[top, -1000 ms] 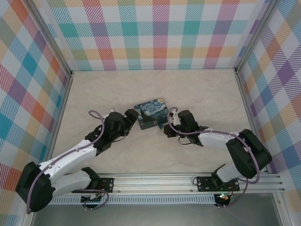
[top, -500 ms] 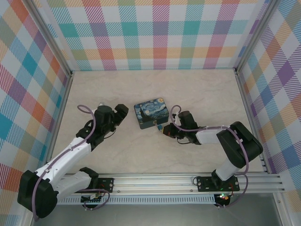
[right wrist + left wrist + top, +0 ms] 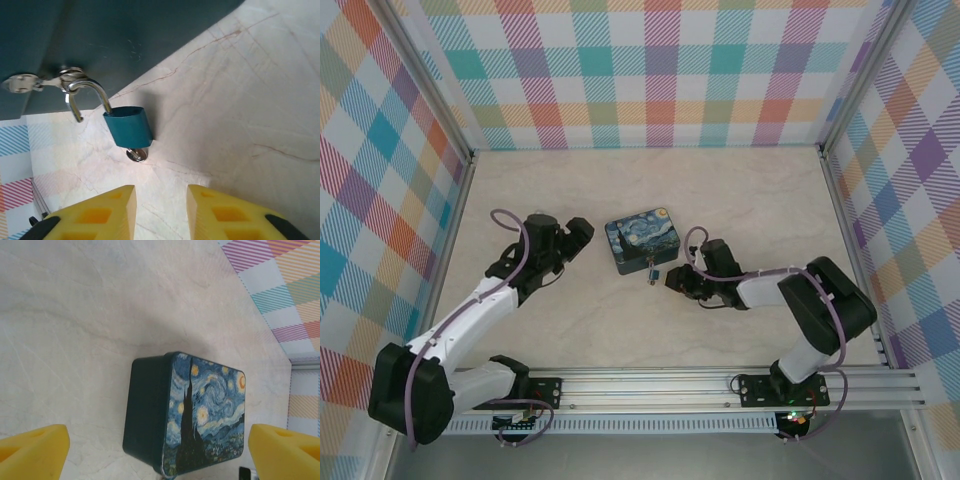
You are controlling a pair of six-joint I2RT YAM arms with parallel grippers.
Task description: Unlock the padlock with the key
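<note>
Padlock [image 3: 128,127] prob light, hard, slick; hooked on box [image 3: 150,405] hasp, pivots freely. Pinch blue body flats. Key [image 3: 136,154] tiny, sits in keyway. Right hand [image 3: 160,212] narrow, empty; left hand [image 3: 159,452] wide, empty.

No readable text (nor numbers) — anywhere

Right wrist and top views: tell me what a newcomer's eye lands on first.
The small blue-bodied padlock is hooked through the latch of the rectangular night-sky-painted box at mid-table. One leg of its silvery shackle is free, and a small metal key sits in its underside. Just below, the right pincer shows yellow fingers parted and empty.
</note>
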